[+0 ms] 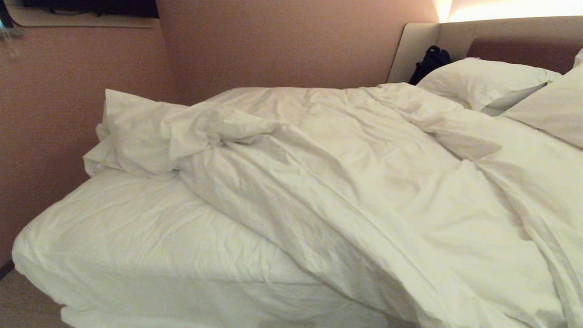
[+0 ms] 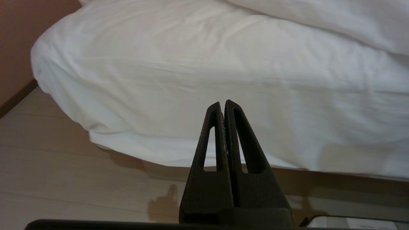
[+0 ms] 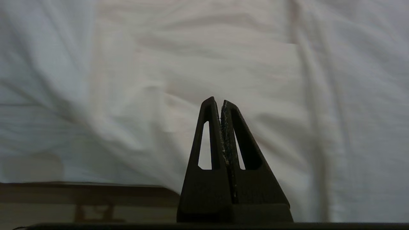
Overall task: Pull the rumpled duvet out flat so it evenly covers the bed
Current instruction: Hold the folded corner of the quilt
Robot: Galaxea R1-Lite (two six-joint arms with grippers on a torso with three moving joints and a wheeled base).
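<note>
- Duvet [image 1: 346, 182]: bunched across the centre and right of the head view, leaving the lower-left part of the bed [image 1: 127, 246] bare.
- Step: none begun; judged next, seize the bunched end at upper left and draw it toward the bare corner.
- Left gripper [image 2: 222, 103]: fingers clenched, empty, facing the mattress side above the floor [image 2: 64, 179].
- Right gripper [image 3: 217, 101]: fingers clenched, empty, facing hanging white cloth.
</note>
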